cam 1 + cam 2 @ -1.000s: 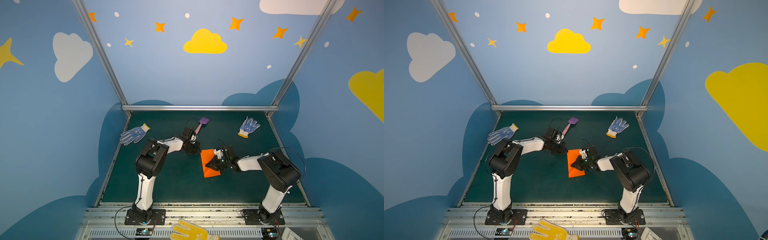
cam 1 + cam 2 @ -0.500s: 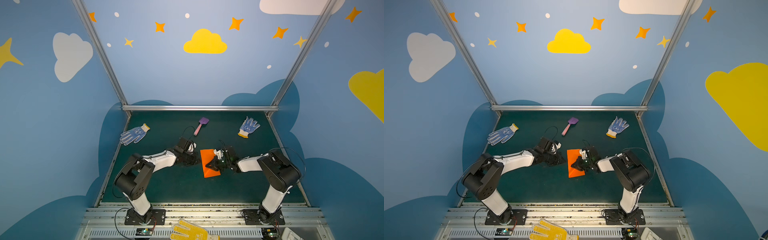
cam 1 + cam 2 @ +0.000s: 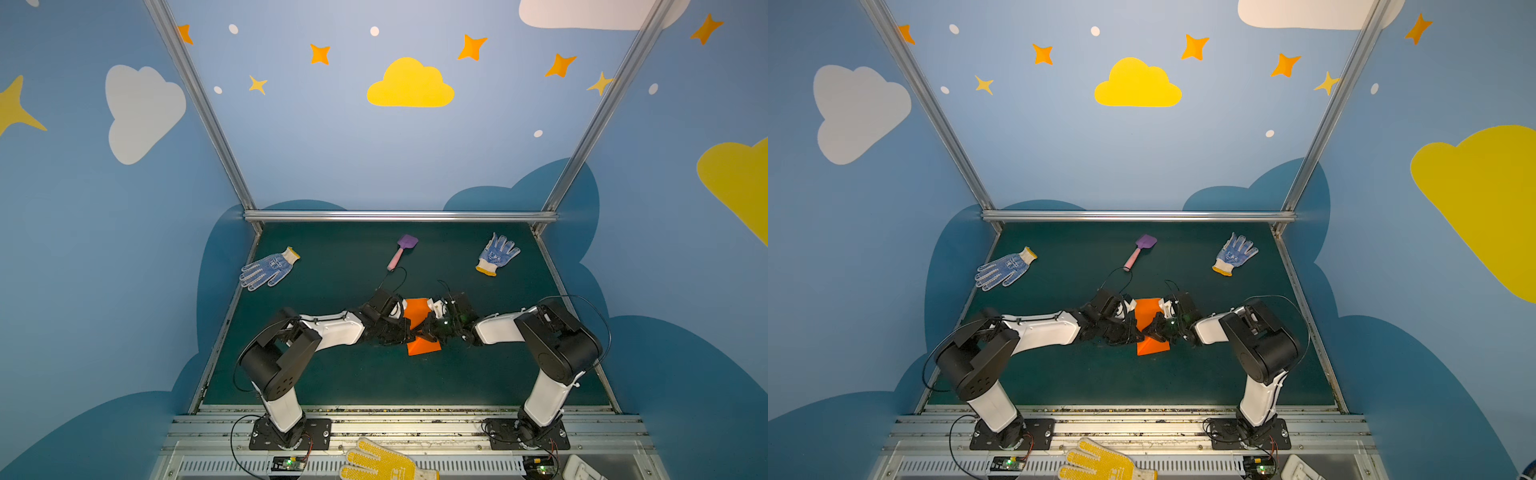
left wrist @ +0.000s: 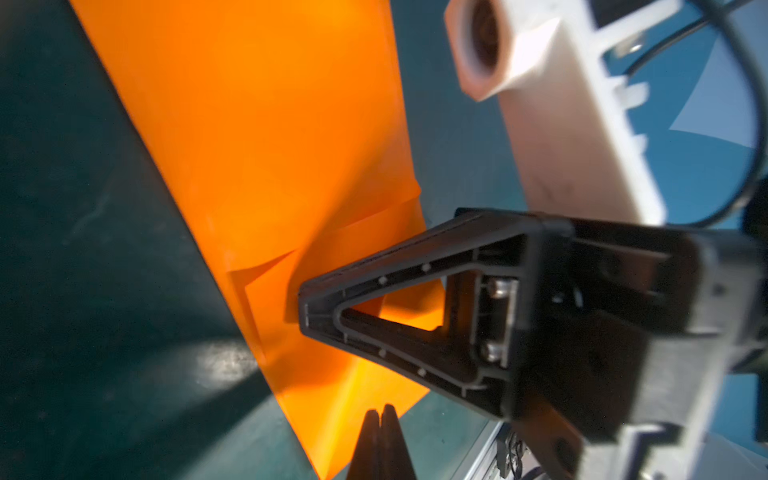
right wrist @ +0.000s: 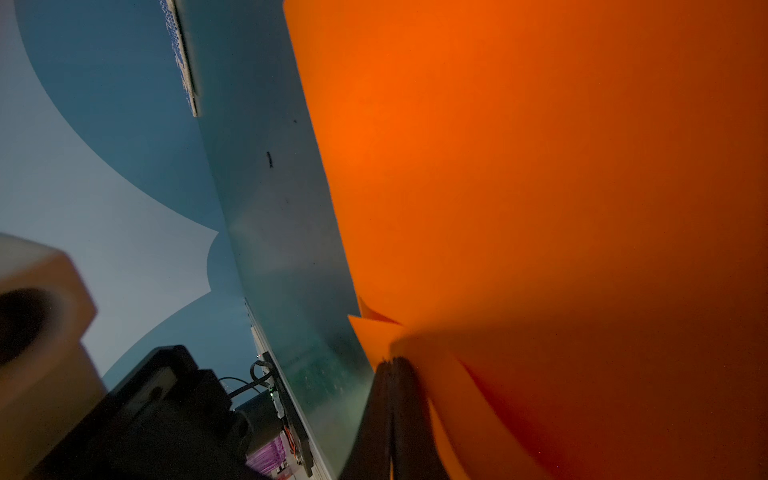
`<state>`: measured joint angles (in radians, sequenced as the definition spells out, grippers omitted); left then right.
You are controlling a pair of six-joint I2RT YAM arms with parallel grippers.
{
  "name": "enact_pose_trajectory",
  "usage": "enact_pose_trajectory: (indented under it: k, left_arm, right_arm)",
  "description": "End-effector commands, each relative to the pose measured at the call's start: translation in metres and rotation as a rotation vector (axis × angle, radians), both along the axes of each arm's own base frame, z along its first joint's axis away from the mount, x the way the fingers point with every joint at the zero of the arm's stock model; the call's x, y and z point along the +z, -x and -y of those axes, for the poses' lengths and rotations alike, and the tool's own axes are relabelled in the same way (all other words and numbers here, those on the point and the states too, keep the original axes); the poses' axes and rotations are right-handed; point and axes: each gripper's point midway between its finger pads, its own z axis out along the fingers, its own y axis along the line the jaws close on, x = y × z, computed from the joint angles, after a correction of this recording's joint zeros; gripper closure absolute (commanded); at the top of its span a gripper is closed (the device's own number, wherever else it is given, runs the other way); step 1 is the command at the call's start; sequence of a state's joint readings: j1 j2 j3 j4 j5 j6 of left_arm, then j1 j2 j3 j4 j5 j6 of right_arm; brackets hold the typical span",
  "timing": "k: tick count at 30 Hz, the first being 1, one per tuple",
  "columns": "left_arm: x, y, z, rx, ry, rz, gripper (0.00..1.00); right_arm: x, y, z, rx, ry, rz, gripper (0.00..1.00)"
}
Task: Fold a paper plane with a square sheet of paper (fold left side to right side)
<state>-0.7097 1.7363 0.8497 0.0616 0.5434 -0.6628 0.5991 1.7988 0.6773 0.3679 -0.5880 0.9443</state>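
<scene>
The square sheet of paper (image 3: 417,309) (image 3: 1147,311) lies mid-table in both top views as a folded orange shape, partly hidden under both grippers. My left gripper (image 3: 409,331) (image 4: 380,409) comes from the left and is shut with nothing between its fingers, its tips over the paper's (image 4: 270,145) near corner. My right gripper (image 3: 424,328) (image 5: 391,362) comes from the right and is shut at the paper's (image 5: 540,187) edge, where a layer curls up beside its fingers. In the left wrist view its black fingers (image 4: 328,299) rest on a creased flap.
A purple-headed spatula with a pink handle (image 3: 401,251) lies behind the paper. One blue dotted glove (image 3: 268,270) lies at the far left and another (image 3: 496,254) at the far right. A yellow dotted glove (image 3: 382,463) rests on the front rail. Walls enclose the green mat (image 3: 332,374).
My left arm has dropped low and swung its gripper from the paper's far left corner toward the nearer left edge. The right gripper stayed at the paper and shut fully.
</scene>
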Motion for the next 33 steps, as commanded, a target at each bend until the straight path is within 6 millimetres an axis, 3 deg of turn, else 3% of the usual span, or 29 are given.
enact_pose_trajectory:
  k: [1,24,33]
  left_arm:
    - [-0.007,0.0,0.002,0.002,-0.006,0.003,0.96]
    - [-0.039,0.024,-0.009,0.004,-0.05,-0.052,0.96]
    - [-0.046,0.036,-0.013,-0.008,-0.062,-0.07,0.96]
  right_arm:
    - [-0.027,0.023,0.016,0.002,0.088,-0.096,1.0]
    - [-0.028,0.025,0.018,-0.002,0.093,-0.101,1.0]
    - [-0.015,0.02,0.014,0.007,0.084,-0.078,1.0]
